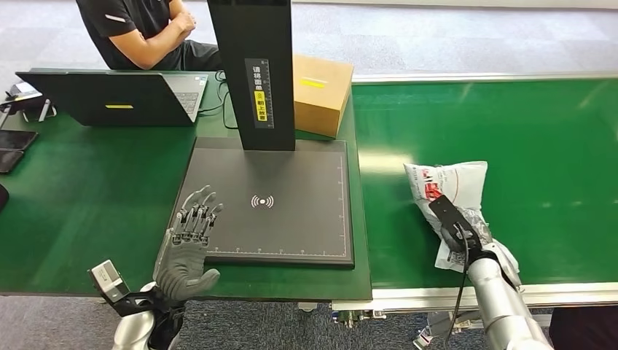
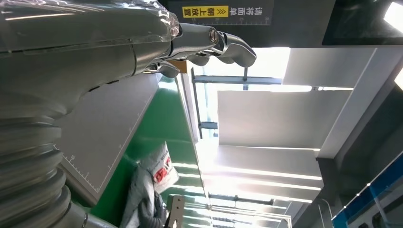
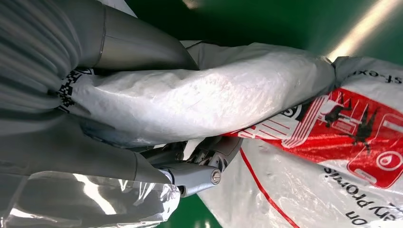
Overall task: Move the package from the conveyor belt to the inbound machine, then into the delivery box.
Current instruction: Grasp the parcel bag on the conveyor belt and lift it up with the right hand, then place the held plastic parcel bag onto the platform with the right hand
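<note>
My right hand [image 1: 460, 235] has its fingers [image 3: 199, 156] wrapped into the near end of the package [image 1: 448, 191], thumb on one side of a bunched fold and the darker fingers on the other, so I'm gripping it. The package is a white plastic mailer with red print, lying on the green conveyor belt [image 1: 539, 146], right of the inbound machine [image 1: 273, 200] and well apart from it. The film puckers around my grip, so I judge it soft, light and slippery, with loose contents that will sag once lifted. The best hold looks like a thick gathered fold near the end, not the flat printed face; a thin pinch could slide or tear. My left hand [image 1: 188, 244] hovers at the near left corner of the machine's dark scan plate, fingers spread and holding nothing. The machine's black post [image 1: 256, 69] rises at the plate's far edge, a cardboard box [image 1: 321, 91] just right of that post, a laptop [image 1: 116, 95] left of the machine, and a person [image 1: 142, 29] seated beyond it. The package isn't on the plate yet.
</note>
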Controlling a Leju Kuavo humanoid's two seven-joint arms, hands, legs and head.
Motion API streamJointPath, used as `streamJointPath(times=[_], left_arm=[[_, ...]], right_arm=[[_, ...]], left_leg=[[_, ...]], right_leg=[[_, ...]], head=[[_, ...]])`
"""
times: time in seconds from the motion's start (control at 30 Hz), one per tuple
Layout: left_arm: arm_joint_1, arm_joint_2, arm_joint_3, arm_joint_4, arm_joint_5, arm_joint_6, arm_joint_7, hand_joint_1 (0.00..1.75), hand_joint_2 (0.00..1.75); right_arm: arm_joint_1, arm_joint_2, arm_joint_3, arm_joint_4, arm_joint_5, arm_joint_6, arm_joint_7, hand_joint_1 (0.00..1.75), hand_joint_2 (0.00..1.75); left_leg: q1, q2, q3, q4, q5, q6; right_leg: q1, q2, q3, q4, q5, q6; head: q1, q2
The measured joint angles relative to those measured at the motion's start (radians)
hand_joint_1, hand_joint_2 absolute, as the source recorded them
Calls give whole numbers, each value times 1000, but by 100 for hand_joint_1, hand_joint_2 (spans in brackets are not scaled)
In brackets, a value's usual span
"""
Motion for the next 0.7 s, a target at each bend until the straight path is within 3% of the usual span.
streamJointPath(times=[0.3, 0.57, 0.7], left_arm=[[16, -11, 14, -35, -2, -17, 3, 0, 175], [17, -13, 17, -42, -2, -20, 8, 0, 175], [16, -13, 17, -42, -2, -19, 9, 0, 175]], right_arm=[[98, 53, 44, -234, 28, -117, -84, 175, 175], [163, 80, 49, -422, 64, -236, -89, 175, 175], [179, 90, 49, -489, 110, -341, -89, 175, 175]], left_leg=[[0, -4, -8, 0, 1, 0], [0, -4, -8, 0, 1, 0], [0, -4, -8, 0, 1, 0]], right_leg=[[0, -4, -6, 1, -1, 0], [-1, -4, -7, 1, -1, 0], [-1, -4, -8, 1, -1, 0]], head=[[0, 0], [0, 0], [0, 0]])
